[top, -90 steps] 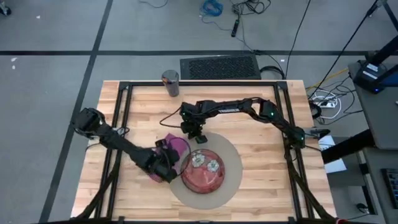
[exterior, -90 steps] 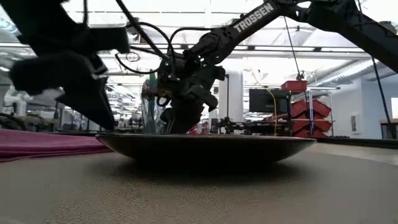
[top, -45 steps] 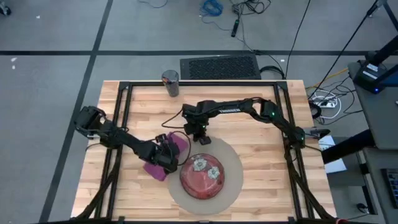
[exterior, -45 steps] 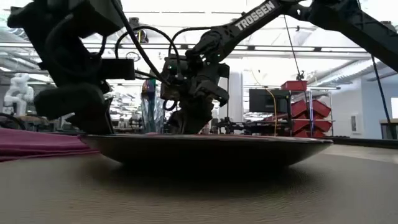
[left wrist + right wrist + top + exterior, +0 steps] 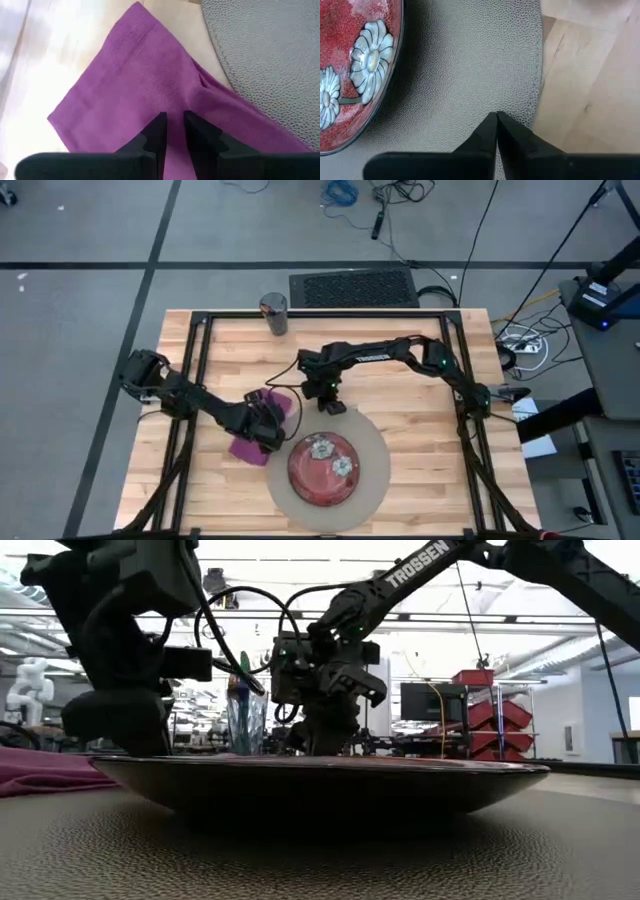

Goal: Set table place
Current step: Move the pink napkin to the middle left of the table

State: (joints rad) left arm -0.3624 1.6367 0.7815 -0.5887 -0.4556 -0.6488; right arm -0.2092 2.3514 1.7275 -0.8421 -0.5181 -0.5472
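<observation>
On the pale-wood table [image 5: 420, 360] lies a round beige mat [image 5: 375, 450] with a red flowered plate [image 5: 322, 470] resting on it. A purple napkin [image 5: 250, 448] lies flat at the mat's left, one edge running up to the mat's rim. My left gripper [image 5: 174, 120] is down on the napkin, fingers almost together. My right gripper [image 5: 496, 116] is shut, its tips over the mat just inside the far rim, beside the plate [image 5: 350, 75]. My left gripper comes at the napkin from above and has a raised crease [image 5: 196, 85] of the cloth running in between its two fingers, near the edge beside the mat. The rest of the napkin lies slack on the table. My right gripper's shut tips point down at the mat's far rim [image 5: 530, 95]; whether they touch it I cannot tell.
A clear glass [image 5: 274, 313] stands at the table's far left, behind both arms. The black rail frame [image 5: 195, 360] runs round the tabletop. Bare wood shows to the mat's right and along the far edge.
The mat with the plate on it has slid toward the table's near edge. My left gripper has gone from beside the plate's left rim toward the far edge, onto the napkin, whose near-left corner now shows. My right gripper has shifted slightly right.
</observation>
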